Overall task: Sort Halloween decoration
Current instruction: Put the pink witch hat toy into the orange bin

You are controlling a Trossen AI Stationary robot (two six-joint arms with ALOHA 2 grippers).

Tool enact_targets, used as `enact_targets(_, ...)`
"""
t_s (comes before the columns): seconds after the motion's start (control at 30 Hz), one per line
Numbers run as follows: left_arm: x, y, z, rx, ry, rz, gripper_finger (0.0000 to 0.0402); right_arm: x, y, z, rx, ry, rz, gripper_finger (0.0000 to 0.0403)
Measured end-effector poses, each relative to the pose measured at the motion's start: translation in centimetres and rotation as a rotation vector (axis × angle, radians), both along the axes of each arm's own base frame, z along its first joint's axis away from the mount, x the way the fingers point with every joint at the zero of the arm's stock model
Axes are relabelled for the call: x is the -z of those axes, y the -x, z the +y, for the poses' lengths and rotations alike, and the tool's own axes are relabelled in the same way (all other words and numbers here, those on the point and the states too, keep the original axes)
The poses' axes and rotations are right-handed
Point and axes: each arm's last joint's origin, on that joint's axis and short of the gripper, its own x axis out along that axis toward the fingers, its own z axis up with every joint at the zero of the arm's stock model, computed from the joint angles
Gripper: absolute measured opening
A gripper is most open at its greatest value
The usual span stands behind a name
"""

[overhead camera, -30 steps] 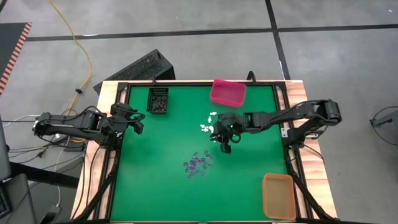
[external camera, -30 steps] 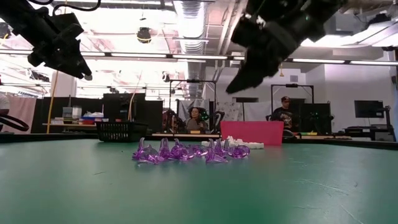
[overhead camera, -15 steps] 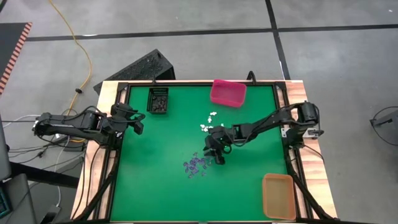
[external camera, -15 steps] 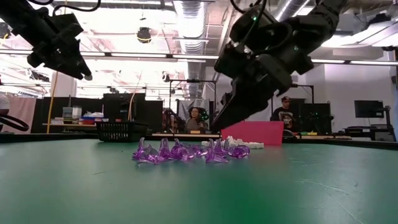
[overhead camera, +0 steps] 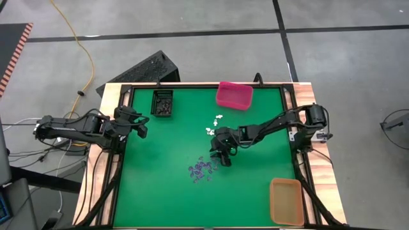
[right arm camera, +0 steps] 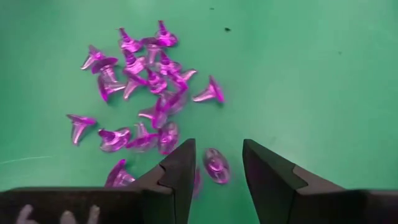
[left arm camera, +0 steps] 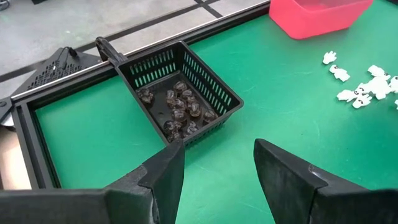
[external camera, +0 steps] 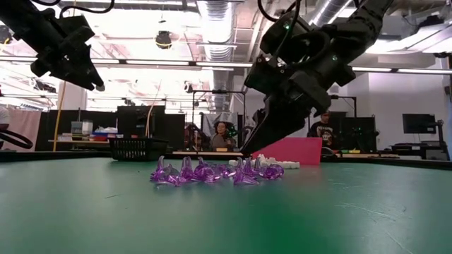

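Halloween trinkets lie in three lots on the green table (overhead camera: pixel 153 198): the purple trinkets (right arm camera: pixel 146 93) are scattered loosely near the middle, the white trinkets (left arm camera: pixel 364 87) form a small cluster farther off toward the pink bin (overhead camera: pixel 234 95), and the black trinkets (left arm camera: pixel 179 111) sit inside the black basket (left arm camera: pixel 214 84) at the far left. The right claw (right arm camera: pixel 216 163) hangs low over the right edge of the purple scatter, its fingers parted and holding nothing, with one purple piece lying on the table between the fingertips. The left claw (left arm camera: pixel 214 165) waits raised over the left edge of the table, fingers apart and empty, well away from the piles. An orange bin (overhead camera: pixel 285 200) stands at the near right corner.
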Motion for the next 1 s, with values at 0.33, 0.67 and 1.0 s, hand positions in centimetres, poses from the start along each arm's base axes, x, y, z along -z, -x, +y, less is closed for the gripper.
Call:
enact_targets(0.33, 0.0, 0.0, 0.0, -0.001, 0.0, 0.0, 0.0183, 1.4, -0.6, 0.3, 0.012, -0.015, 0.019, 0.0162)
enact_targets(0.67, 0.0, 0.0, 0.0, -0.002, -0.001, 0.0, 0.0183, 1.3, -0.5, 0.1, 0.026, -0.017, 0.024, 0.0112)
enact_targets(1.0, 0.0, 0.0, 0.0, -0.003, -0.001, -0.001, 0.0183, 1.3, -0.5, 0.1, 0.033, -0.028, 0.025, 0.0023)
